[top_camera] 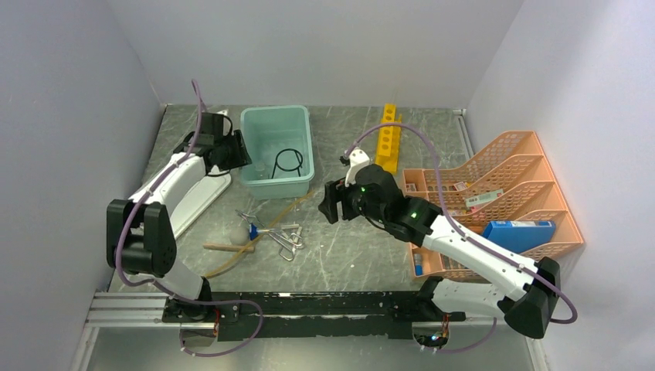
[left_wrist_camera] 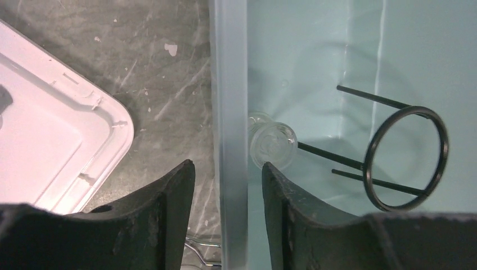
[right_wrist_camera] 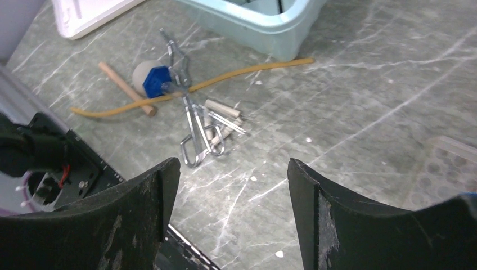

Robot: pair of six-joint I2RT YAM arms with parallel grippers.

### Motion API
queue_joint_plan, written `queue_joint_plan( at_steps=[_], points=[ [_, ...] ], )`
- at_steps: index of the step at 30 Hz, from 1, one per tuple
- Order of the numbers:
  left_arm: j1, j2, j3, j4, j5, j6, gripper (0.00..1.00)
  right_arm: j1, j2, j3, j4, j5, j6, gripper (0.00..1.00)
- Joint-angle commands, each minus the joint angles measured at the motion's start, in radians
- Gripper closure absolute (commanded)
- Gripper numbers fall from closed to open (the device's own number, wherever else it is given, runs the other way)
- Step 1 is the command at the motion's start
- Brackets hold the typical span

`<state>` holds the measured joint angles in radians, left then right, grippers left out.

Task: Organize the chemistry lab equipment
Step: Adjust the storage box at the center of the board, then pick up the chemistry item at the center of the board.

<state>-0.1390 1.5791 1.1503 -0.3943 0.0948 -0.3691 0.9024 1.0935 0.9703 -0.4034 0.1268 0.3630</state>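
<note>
While tub [left_wrist_camera: 228, 84] holds ring stand [left_wrist_camera: 368, 166], tube [left_wrist_camera: 274, 145] alongside

top: overhead, whole table [top_camera: 347, 259] | wrists: close, downward | shared: tub [top_camera: 275, 109]

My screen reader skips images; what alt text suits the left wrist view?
Open left gripper straddles a wall of the teal tub; inside lie a black wire ring stand and a clear tube. A white lid lies outside.
</note>
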Motion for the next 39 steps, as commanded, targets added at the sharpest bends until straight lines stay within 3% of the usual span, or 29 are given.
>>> queue_joint_plan(
  at_steps=[1,5,10,20,28,39],
  points=[
    [0.006,-0.076,0.021,0.0,0.027,0.007,0.46,-0.003,0.008,-0.038,0.08,-0.175,-0.059,0.26],
    [0.006,-0.121,0.037,-0.035,0.012,0.016,0.43,0.021,0.043,-0.076,0.156,-0.293,-0.095,0.26],
    [0.006,-0.2,0.041,-0.082,-0.007,0.035,0.39,0.057,0.085,-0.098,0.215,-0.253,-0.119,0.26],
    [-0.034,-0.389,-0.04,-0.163,0.255,0.15,0.34,0.056,0.14,-0.138,0.237,-0.155,-0.053,0.26],
    [-0.311,-0.451,-0.049,-0.23,0.187,0.241,0.35,0.035,0.062,-0.204,0.217,0.025,0.067,0.26],
    [-0.641,-0.361,-0.093,-0.225,-0.002,0.394,0.33,0.008,-0.2,-0.358,0.195,0.129,0.234,0.25]
  ],
)
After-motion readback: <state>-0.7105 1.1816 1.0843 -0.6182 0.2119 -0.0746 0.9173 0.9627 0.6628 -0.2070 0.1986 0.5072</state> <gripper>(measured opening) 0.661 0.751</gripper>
